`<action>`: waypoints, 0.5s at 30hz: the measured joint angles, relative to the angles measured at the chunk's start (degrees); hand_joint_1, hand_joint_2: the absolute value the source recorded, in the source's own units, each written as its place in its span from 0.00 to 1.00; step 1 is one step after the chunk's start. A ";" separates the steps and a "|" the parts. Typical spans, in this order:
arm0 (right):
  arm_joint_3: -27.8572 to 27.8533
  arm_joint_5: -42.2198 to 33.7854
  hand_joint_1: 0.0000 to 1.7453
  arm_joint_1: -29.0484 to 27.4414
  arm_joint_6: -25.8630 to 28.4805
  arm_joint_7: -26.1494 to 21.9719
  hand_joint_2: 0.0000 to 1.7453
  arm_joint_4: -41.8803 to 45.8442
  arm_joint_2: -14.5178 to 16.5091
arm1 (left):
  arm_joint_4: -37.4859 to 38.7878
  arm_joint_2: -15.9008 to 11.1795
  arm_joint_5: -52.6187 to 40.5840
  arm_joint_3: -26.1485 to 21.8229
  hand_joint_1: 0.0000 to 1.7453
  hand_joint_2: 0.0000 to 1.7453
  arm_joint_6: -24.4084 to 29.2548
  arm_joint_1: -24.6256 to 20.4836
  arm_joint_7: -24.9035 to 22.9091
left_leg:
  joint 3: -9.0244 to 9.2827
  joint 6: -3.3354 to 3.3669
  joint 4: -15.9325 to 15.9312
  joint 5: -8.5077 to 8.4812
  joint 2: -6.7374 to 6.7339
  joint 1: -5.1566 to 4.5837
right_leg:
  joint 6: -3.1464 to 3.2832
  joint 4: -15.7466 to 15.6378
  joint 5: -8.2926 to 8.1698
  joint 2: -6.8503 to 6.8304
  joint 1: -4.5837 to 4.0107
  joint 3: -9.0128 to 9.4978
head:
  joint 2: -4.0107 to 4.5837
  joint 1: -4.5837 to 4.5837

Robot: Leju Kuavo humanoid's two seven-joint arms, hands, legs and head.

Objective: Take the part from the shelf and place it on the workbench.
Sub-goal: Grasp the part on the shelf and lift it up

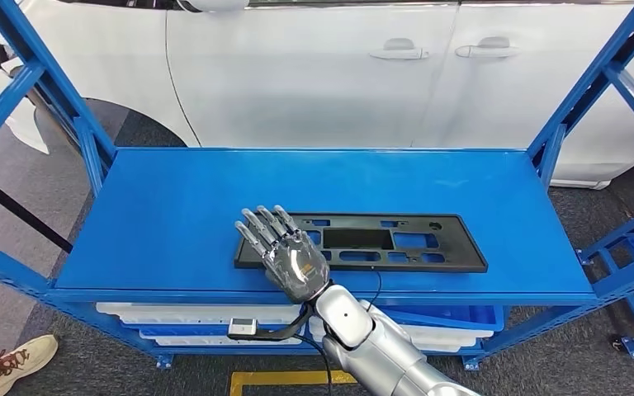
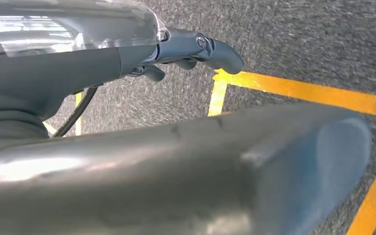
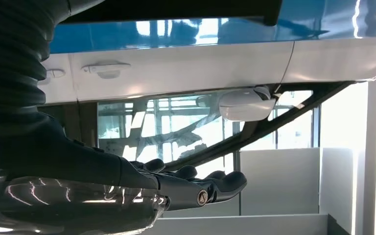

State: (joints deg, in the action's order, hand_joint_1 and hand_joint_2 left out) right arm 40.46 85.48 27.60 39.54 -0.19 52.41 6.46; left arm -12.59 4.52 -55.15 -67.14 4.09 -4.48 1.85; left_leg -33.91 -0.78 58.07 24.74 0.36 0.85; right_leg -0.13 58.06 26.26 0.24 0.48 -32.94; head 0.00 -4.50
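Your right hand (image 1: pixel 287 250) reaches over the front edge of the blue shelf (image 1: pixel 182 206) with its fingers (image 1: pixel 257 228) stretched out and slightly spread, holding nothing; they lie over the far left corner of the black part (image 1: pixel 380 242), and you cannot tell from above whether they touch it or hover just over it. The part is a flat, long black panel with several cut-outs, lying flat on the shelf top and stretching away to the right of the hand, close to the shelf's front edge. In the right wrist view the same hand (image 3: pixel 191 183) shows its fingers extended and nearly side by side, nothing between them. Beyond the hand, behind the shelf, stands a white car (image 1: pixel 338 66) with two door handles facing you. Your left hand (image 2: pixel 196 51) hangs low over dark grey floor marked with yellow lines (image 2: pixel 298 90); its fingers are loosely curled and empty. Well off to the left of the right hand, at floor level, a person's shoe (image 1: pixel 16 359) shows.
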 joint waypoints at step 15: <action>-1.71 2.91 0.00 3.17 0.29 4.94 1.00 -8.96 1.25 | 0.00 0.05 -0.18 0.00 0.00 0.00 -0.21 0.12 0.38 | 0.22 0.75 0.02 0.23 -0.01 -0.64 | 0.59 0.57 -0.32 -0.14 -0.43 -1.01 | 0.00 0.01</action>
State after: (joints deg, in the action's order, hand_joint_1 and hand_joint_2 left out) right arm 38.75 88.39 30.77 39.84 4.75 43.45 7.72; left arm -12.59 4.57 -55.33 -67.14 3.89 -4.36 2.23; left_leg -33.70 -0.03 58.08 24.96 0.35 0.21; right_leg 0.47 58.62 25.94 0.10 0.05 -33.96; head 0.00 -4.49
